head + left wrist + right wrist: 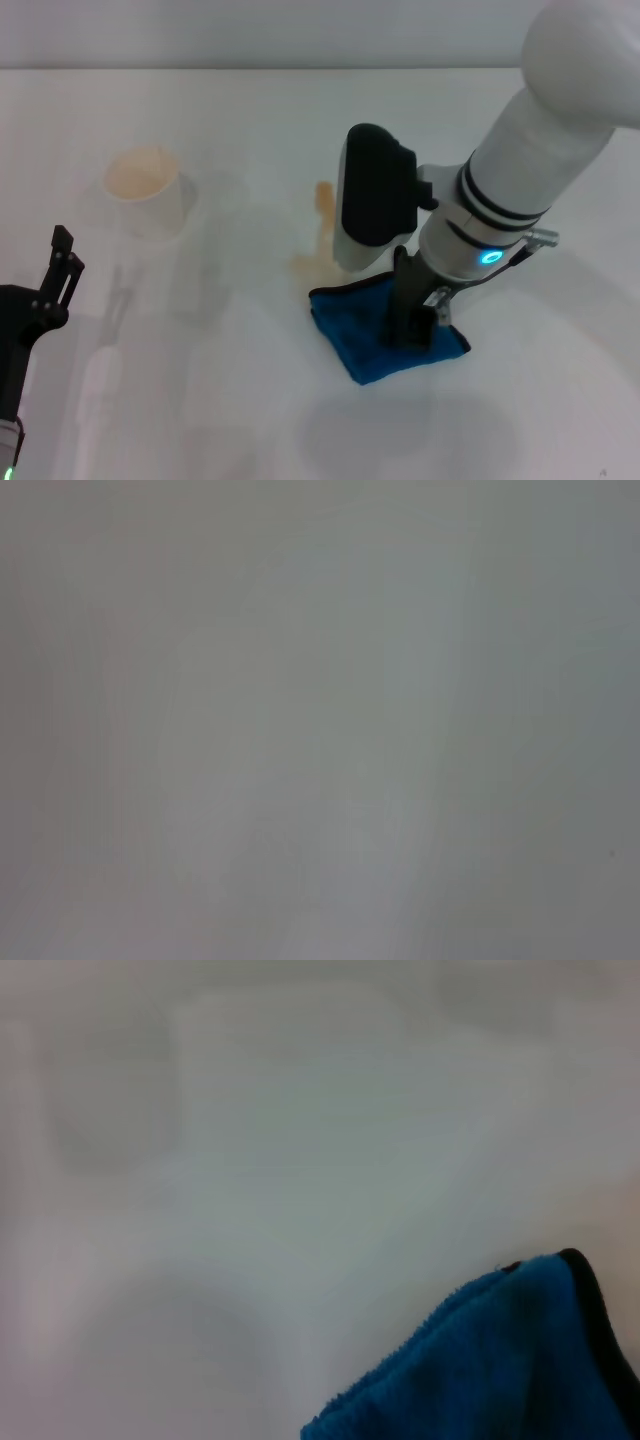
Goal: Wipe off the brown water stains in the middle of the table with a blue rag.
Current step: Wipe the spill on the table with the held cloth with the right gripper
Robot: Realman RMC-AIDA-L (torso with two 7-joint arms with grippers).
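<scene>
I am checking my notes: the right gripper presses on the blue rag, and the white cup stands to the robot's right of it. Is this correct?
Not quite. In the head view the right gripper does press on the blue rag, but the white cup stands to the robot's left of it.

Fuzzy cloth blue rag (pixel 372 335) on the smooth, faintly glossy table (pixel 230 400)

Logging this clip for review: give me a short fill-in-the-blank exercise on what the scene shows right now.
1. The right gripper presses down on the ____ rag.
2. The brown water stains lie between the rag and the white ____.
3. The left gripper sits idle at the table's ____ edge.
4. The rag lies ____ the stains, not covering them fully.

Missing words: blue; cup; left; beside
</scene>
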